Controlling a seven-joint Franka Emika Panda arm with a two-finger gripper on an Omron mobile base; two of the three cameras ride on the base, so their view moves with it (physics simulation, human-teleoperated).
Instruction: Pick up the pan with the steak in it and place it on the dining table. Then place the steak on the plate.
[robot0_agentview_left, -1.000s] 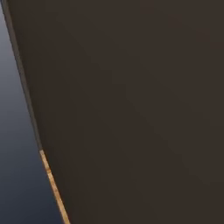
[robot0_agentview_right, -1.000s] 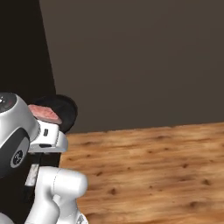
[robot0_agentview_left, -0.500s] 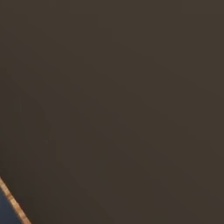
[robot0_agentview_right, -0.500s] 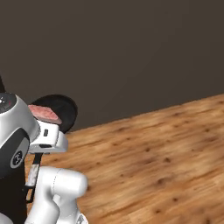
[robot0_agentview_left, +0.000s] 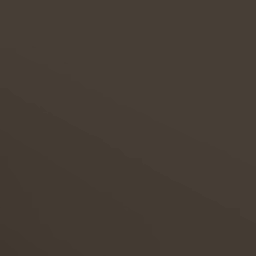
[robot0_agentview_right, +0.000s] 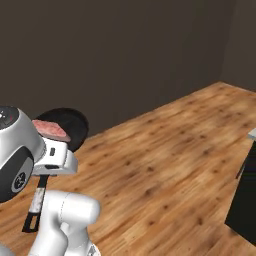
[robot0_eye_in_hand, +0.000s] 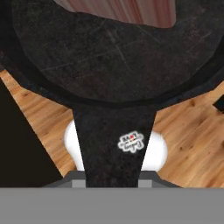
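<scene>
The black pan (robot0_agentview_right: 70, 126) hangs in the air beside my white arm, well above the floor. Its handle (robot0_agentview_right: 38, 198) slants down to a black tip. In the pan lies the pink-red steak (robot0_agentview_right: 50, 130); the hand view has the steak (robot0_eye_in_hand: 131, 9) at its top edge. My gripper (robot0_agentview_right: 47, 172) is shut on the pan's handle (robot0_eye_in_hand: 114, 144), which runs up from the bottom of the hand view into the pan (robot0_eye_in_hand: 109, 57). A black-sided block with a pale top, probably a corner of the dining table (robot0_agentview_right: 246, 200), stands at the right edge. The plate is out of view.
A dark brown wall (robot0_agentview_left: 128, 128) stands close ahead in the left base view, and the same wall (robot0_agentview_right: 125, 50) runs behind the pan. Wooden floor (robot0_agentview_right: 165, 165) stretches from the arm to the black block on the right.
The base has turned, so the whole picture slid left: more wooden floor shows, and the black block has come in at the right. The pan stays in the same place beside the arm.
</scene>
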